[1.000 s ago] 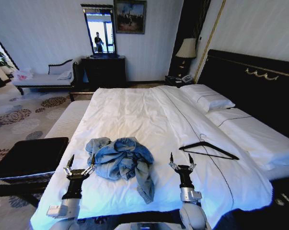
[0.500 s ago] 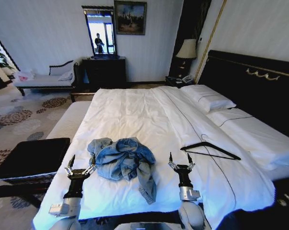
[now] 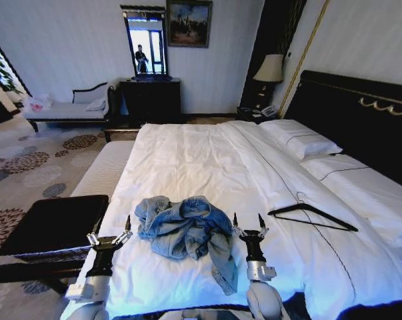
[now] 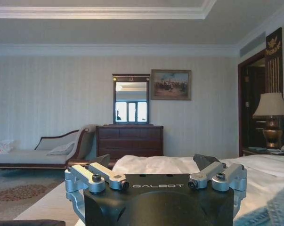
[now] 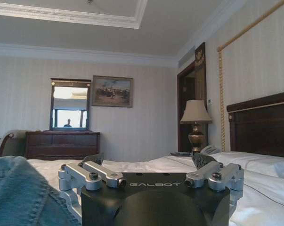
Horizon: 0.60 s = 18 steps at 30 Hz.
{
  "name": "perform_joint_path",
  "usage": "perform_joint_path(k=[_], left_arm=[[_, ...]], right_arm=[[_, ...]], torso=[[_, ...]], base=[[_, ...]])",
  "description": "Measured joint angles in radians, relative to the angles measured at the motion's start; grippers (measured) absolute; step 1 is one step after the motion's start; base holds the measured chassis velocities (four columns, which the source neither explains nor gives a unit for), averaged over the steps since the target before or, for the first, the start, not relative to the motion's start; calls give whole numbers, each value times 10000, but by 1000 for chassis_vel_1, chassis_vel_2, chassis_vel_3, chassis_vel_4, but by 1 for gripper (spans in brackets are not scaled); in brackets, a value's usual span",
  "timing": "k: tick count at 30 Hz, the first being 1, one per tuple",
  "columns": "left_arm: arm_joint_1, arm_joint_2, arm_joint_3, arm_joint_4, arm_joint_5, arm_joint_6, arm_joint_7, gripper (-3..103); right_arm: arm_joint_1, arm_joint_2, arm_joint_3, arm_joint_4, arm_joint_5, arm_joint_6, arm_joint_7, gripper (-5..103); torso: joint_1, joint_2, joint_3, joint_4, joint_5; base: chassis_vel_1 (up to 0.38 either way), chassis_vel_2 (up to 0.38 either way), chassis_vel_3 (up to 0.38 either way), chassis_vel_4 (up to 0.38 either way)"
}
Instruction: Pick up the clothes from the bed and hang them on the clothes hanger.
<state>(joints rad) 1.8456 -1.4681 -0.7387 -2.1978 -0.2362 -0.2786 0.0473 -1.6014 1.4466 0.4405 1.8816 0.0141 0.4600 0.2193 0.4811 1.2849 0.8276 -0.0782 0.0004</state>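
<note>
The denim jacket [image 3: 187, 230] is lying crumpled near the foot edge of the bed [image 3: 187, 160], with the clothes hanger [image 3: 312, 217] lying flat toward the headboard side. Both the left gripper [image 3: 110, 227] and right gripper [image 3: 247, 221] are hovering spread-fingered, flanking the jacket. Wrist views are showing a dresser [image 4: 129, 140] and lamp [image 5: 196, 122].

Before me the denim jacket [image 3: 187, 230] lies crumpled near the bed's [image 3: 187, 160] foot; the black hanger [image 3: 312, 217] lies flat, well right of it.
</note>
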Motion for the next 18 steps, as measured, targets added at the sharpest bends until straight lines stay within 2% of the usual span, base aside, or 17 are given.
perform_joint_path(k=[3,6,8,10,11,13,15,16,18], left_arm=[[-18,58,-4,39,-24,101,-1,100],[-257,286,-68,261,-80,437,21,100],[-757,818,-180,791,-499,926,293,100],[-871,1007,-180,944,-691,1062,411,100],[-1081,1498,-112,1269,-1190,1320,761,100],[-1315,2250,112,1732,-1754,1477,1683,100],[-1701,2847,401,2310,-2025,1421,3098,100],[-1701,2847,401,2310,-2025,1421,3098,100],[-2057,3181,683,2735,-2228,1421,3875,100]], right_arm=[[23,9,-5,-38,0,5,36,100],[87,11,-31,-98,-6,16,157,100],[167,-2,-40,-146,-15,18,292,100],[183,-9,-41,-163,-21,18,312,100],[221,-32,-34,-204,-32,18,354,100],[273,-83,-14,-270,-37,18,399,100],[328,-131,12,-342,-32,18,426,100],[328,-131,12,-342,-32,18,426,100],[362,-154,32,-419,-31,17,447,100]], torso=[[0,1,0,1,-1],[2,0,1,3,-2],[6,0,1,2,-9],[6,0,1,3,-9],[6,0,1,2,-8],[6,0,1,2,-5],[5,0,1,1,-5],[5,0,1,1,-5],[6,-1,1,1,-5]], base=[[-2,-25,6,17],[0,0,0,0],[0,0,0,0],[0,0,0,0],[0,0,0,0],[0,0,0,0],[0,0,0,0],[0,0,0,0],[0,0,0,0]])
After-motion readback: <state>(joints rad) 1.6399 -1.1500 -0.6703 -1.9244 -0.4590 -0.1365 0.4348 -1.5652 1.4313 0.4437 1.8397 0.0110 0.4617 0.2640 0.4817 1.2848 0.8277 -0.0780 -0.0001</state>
